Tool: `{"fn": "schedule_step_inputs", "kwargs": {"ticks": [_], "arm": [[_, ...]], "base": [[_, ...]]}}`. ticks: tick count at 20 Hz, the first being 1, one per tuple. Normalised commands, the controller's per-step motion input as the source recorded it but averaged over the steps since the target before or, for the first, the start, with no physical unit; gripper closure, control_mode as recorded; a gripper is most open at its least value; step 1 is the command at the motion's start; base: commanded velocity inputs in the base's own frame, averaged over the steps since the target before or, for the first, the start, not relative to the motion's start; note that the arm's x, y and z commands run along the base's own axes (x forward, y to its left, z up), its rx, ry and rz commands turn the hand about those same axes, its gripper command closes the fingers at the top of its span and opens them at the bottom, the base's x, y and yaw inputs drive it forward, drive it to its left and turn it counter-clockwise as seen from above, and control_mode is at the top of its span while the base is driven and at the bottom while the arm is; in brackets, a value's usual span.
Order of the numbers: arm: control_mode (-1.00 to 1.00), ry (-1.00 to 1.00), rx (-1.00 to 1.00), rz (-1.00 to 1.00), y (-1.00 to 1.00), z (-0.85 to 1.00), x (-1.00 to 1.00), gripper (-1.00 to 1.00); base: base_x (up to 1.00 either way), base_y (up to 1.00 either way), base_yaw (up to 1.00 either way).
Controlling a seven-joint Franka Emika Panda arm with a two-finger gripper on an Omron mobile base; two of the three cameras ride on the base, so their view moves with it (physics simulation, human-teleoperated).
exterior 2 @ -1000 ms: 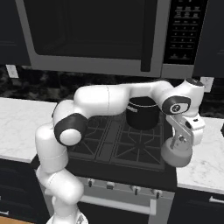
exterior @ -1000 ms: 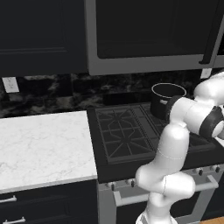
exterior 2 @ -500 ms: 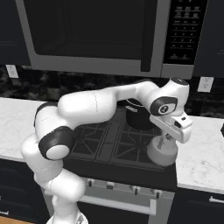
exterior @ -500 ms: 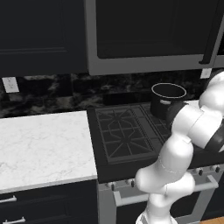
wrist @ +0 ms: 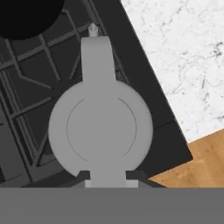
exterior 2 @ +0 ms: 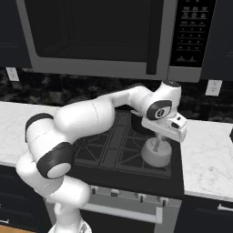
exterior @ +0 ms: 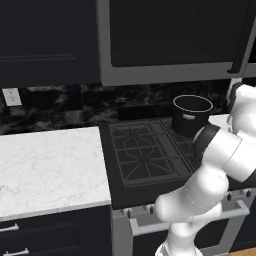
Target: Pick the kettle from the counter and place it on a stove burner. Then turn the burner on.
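Observation:
My gripper (exterior 2: 159,140) is shut on the thin arched handle of the silver-grey kettle (exterior 2: 156,153), which hangs upright over the front right stove burner (exterior 2: 119,148) of the black cooktop. I cannot tell whether its base touches the grate. In the hand view the kettle (wrist: 100,127) is seen from straight above, with my gripper (wrist: 108,176) at its handle and the grate (wrist: 30,105) beneath. The white marble counter (exterior 2: 205,152) lies just right of the stove, and another stretch of counter (exterior: 50,165) lies to its left.
A taller black pot (exterior: 192,115) stands on the rear right burner, close behind the kettle, and shows as a dark disc (wrist: 26,17) in the hand view. A microwave (exterior 2: 100,36) hangs low over the cooktop. Stove knobs (exterior 2: 141,198) line the front panel.
The arm has carried the kettle leftward from the stove's right edge near the counter to above the front right burner. The gripper has stayed shut on the handle.

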Motion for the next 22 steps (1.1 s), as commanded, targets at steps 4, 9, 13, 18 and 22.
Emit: {"fn": "schedule_step_inputs", "kwargs": {"ticks": [4,9,13,18,22], "arm": [[-1.00,0.00,0.00,0.26,0.32,0.00,0.38,1.00],[-1.00,-0.03,0.00,0.21,0.46,0.00,0.30,1.00],[-1.00,0.00,0.00,0.17,0.48,0.00,0.28,1.00],[-1.00,0.05,-0.12,0.05,0.09,0.00,0.05,1.00],[-1.00,0.00,-0.20,0.00,0.00,-0.01,0.04,1.00]], "base": [[0.00,0.00,0.00],[0.00,0.00,0.00],[0.00,0.00,0.00],[0.00,0.00,0.00],[0.00,0.00,0.00]]}}
